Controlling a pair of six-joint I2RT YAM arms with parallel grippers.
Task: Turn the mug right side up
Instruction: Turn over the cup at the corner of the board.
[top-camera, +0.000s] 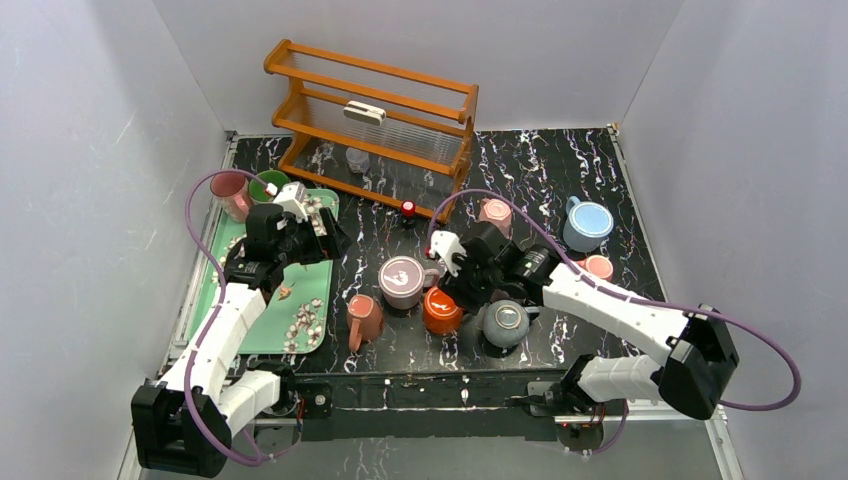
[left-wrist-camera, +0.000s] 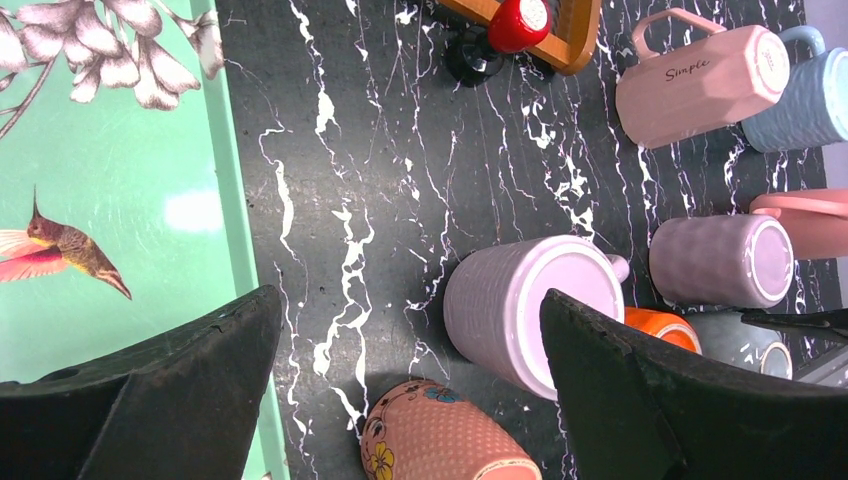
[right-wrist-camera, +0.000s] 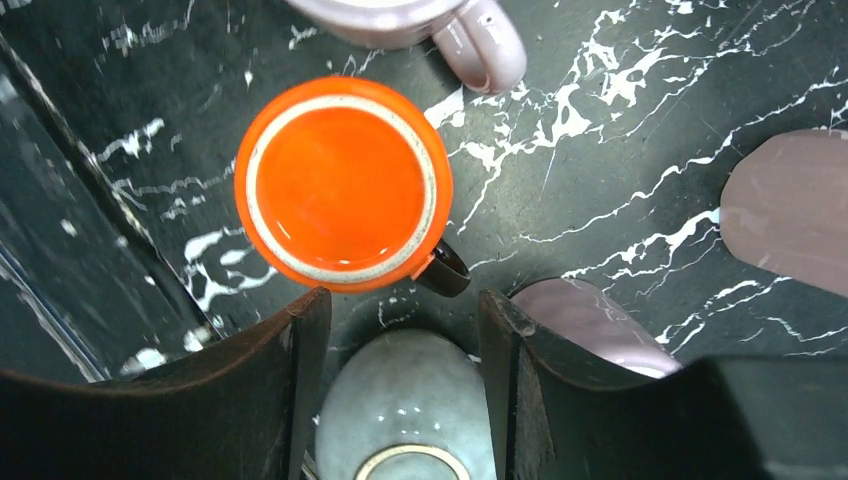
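Wooden rack (top-camera: 376, 70) at back; green tray (top-camera: 305, 280) (hummingbird print) left; blue mug (top-camera: 590, 225) far rt.

Walls: we see three, the left wall (top-camera: 100, 120), the back wall (top-camera: 420, 40) and the right wall (top-camera: 760, 130) — plain, smooth, pale grey.
Table (top-camera: 540, 170): black marble-look top with white veins; it runs from wall to wall.
Rack (top-camera: 390, 130): orange-brown wood with long rails, a little left of the table's middle, near the back wall.
Light: soft and even — we find it the same on walls and table.
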